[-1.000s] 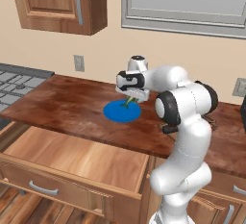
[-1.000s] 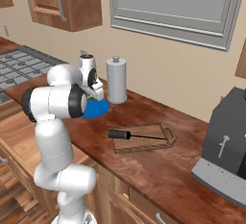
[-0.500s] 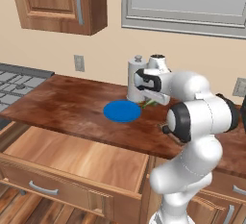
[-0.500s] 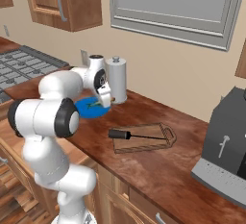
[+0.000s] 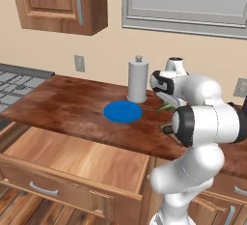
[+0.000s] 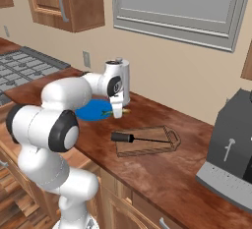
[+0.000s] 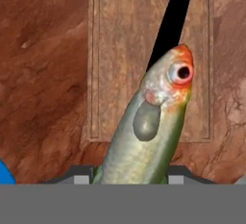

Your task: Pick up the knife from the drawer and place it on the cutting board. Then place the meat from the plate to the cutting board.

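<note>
My gripper is shut on the meat, a small green-and-tan fish that hangs over the counter between the blue plate and the cutting board. In the hand view the fish's head points across the board, with the knife's dark blade behind it. The knife lies on the board with its black handle toward the plate. From the left, the meat shows just right of the bare plate, under my gripper. The drawer stands open below the counter.
A paper-towel roll stands just behind the plate, close to my hand. A dark coffee machine sits at the counter's right end. The stove lies to the left. Wall cabinets hang above.
My arm has swung to the right with the meat, off the blue plate and toward the cutting board. The plate is now bare. Knife and board have not moved.
</note>
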### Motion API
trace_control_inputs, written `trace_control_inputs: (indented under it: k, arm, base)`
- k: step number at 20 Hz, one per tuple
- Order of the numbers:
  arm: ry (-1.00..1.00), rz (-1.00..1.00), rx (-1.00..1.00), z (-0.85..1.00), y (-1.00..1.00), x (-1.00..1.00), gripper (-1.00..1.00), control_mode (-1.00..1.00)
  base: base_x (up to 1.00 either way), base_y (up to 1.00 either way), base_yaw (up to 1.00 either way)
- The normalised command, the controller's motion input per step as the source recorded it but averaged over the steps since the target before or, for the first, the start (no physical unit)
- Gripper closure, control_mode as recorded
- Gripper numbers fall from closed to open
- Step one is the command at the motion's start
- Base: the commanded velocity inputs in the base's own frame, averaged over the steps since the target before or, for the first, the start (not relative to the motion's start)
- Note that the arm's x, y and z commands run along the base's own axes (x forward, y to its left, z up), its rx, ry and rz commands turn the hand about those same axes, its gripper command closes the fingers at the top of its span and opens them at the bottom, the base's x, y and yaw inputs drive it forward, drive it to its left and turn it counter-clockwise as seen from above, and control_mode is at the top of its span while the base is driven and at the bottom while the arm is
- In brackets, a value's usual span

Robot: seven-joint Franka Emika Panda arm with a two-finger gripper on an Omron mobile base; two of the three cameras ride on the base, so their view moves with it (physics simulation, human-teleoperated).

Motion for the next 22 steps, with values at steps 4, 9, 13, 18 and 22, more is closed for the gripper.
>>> trace_control_inputs:
  k: [4, 9, 13, 18, 22]
  arm:
    - [0.0, -0.03, 0.0, 0.0, -0.47, 0.0, 1.0, -1.0]
    - [0.03, 0.07, 0.0, -0.01, -0.56, 0.0, 1.0, -1.0]
    - [0.08, 0.09, 0.0, -0.04, -0.6, 0.0, 1.0, -1.0]
    - [0.04, 0.13, 0.0, -0.02, -0.54, -0.13, 1.0, -1.0]
    - [0.02, 0.07, 0.0, -0.09, -0.31, -0.11, 1.0, -1.0]
  base:
    - [0.0, 0.0, 0.0]
    - [0.0, 0.0, 0.0]
    - [0.0, 0.0, 0.0]
    - [0.0, 0.0, 0.0]
    - [0.0, 0.0, 0.0]
